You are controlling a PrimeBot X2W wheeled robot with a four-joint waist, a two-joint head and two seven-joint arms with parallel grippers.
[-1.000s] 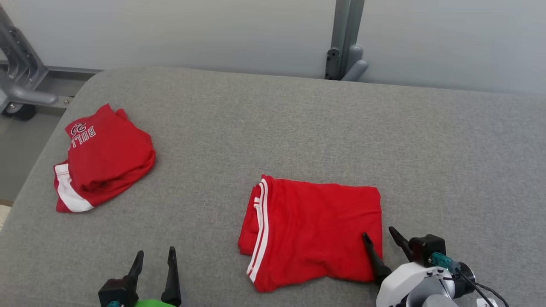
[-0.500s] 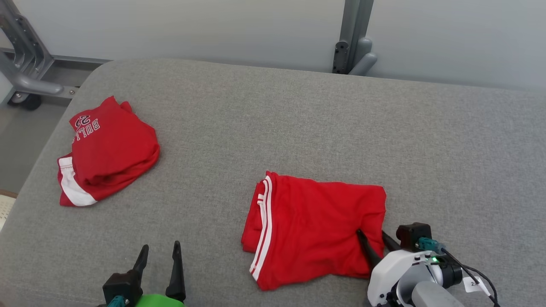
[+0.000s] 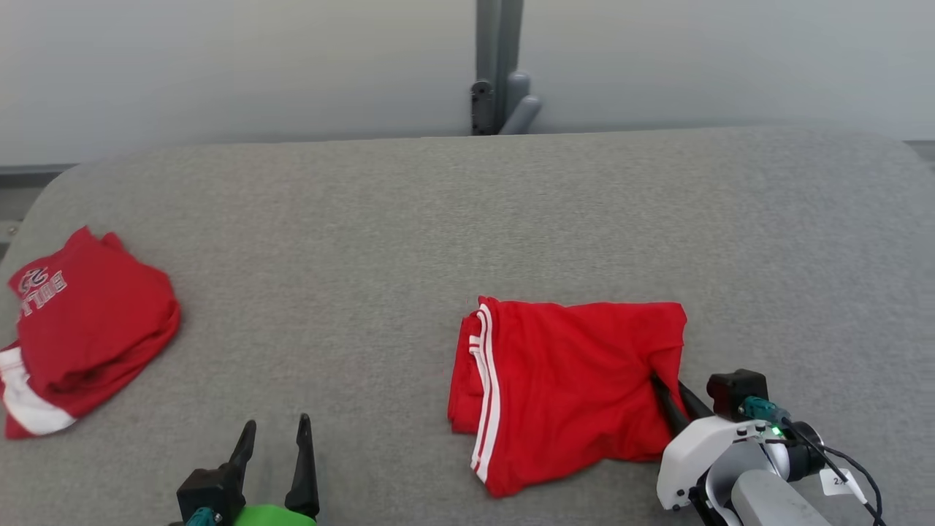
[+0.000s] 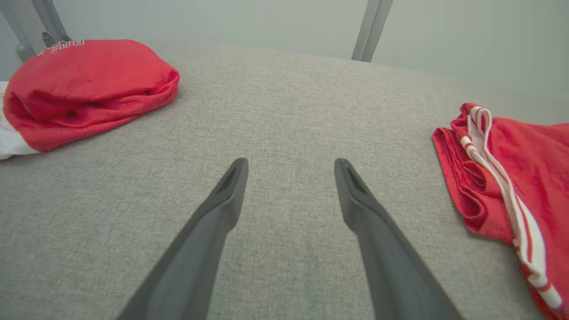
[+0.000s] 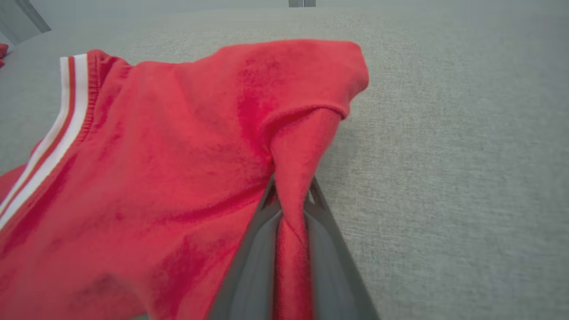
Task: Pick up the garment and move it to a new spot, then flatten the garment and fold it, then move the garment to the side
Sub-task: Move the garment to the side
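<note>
Shorts (image 3: 570,387), red with white stripes, lie folded on the gray desk (image 3: 365,219), near its front. The right hand (image 3: 666,387) is pinched tight on their right edge. The left hand (image 3: 277,424) hovers with fingers wide apart. Another red shirt (image 3: 88,321) sits far left.

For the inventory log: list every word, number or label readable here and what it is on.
"BUL…", upside down and cut off: white print on the folded red garment at the left.
Figures above it: too blurred to read.
White tag at the lower right of the head view: too small to read.
Striped red garment: no text.
</note>
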